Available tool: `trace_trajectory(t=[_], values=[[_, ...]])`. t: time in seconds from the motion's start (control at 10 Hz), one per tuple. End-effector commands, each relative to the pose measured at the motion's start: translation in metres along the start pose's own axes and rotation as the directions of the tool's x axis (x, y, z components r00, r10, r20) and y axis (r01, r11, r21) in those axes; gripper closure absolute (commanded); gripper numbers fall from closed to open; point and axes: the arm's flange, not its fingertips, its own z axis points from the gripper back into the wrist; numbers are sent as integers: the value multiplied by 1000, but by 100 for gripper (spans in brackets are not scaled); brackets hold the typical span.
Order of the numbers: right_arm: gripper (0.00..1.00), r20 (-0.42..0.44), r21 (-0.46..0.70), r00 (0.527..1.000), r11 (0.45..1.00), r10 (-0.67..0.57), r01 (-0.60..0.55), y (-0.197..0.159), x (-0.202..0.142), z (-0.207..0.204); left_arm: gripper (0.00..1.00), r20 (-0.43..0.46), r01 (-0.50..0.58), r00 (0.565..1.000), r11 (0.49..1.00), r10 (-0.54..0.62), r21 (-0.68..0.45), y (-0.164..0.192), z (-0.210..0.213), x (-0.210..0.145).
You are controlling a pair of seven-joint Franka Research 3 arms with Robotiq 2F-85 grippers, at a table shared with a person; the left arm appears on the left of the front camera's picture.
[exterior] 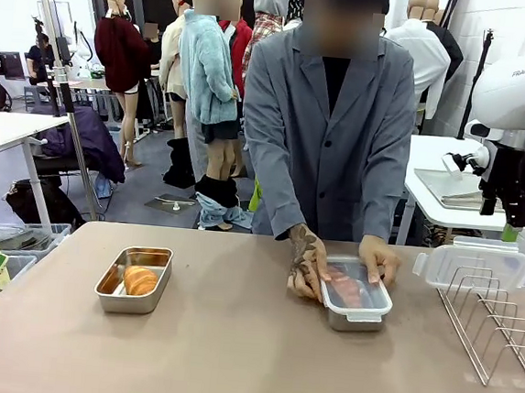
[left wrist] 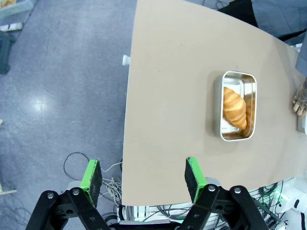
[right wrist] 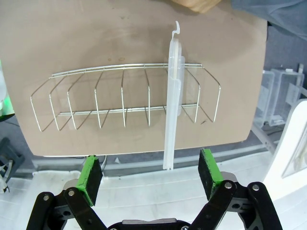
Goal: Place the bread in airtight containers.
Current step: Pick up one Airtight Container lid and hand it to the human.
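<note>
**One croissant in an open tub, one tub under the person's hands**

From the front, a person stands at the far side of the table (exterior: 231,341). Both of the person's hands (exterior: 307,265) rest on a steel tub with a clear lid on top (exterior: 355,292), a little right of the middle. Something reddish shows through the lid, but it is too blurry to tell what it is. On the left sits the other steel tub (exterior: 134,279), open, with a golden croissant (exterior: 140,281) lying inside. On the right stands a wire rack (exterior: 500,323), and a second clear lid (exterior: 473,265) leans on its far end.

The left wrist view looks straight down at the open tub (left wrist: 239,105) and shows the croissant (left wrist: 234,108) lying along it. The left fingers (left wrist: 144,179) hang over the near left edge of the table, wide apart, with nothing between them and touching nothing.

The right wrist view shows what the front view cannot: the rack (right wrist: 124,98) from above, and the lid (right wrist: 173,100) standing on its thin edge in one of the rack's slots. The right fingers (right wrist: 151,175) hang above the table's edge near the rack, spread wide, holding nothing and touching nothing.
</note>
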Motion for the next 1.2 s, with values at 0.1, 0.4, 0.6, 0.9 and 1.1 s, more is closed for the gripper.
trace_trajectory(t=[0.1,0.4,0.6,0.9,1.1], values=[[0,-6,7,1000,1000,-13,13,1,0,1,11,3,0,1000,1000,0,23,1,1,-2],[0,-6,7,1000,1000,-13,13,1,0,1,11,3,0,1000,1000,0,23,1,1,-2],[0,-6,7,1000,1000,-13,13,1,0,1,11,3,0,1000,1000,0,23,1,1,-2],[0,-6,7,1000,1000,-13,13,1,0,1,11,3,0,1000,1000,0,23,1,1,-2],[0,-6,7,1000,1000,-13,13,1,0,1,11,3,0,1000,1000,0,23,1,1,-2]])
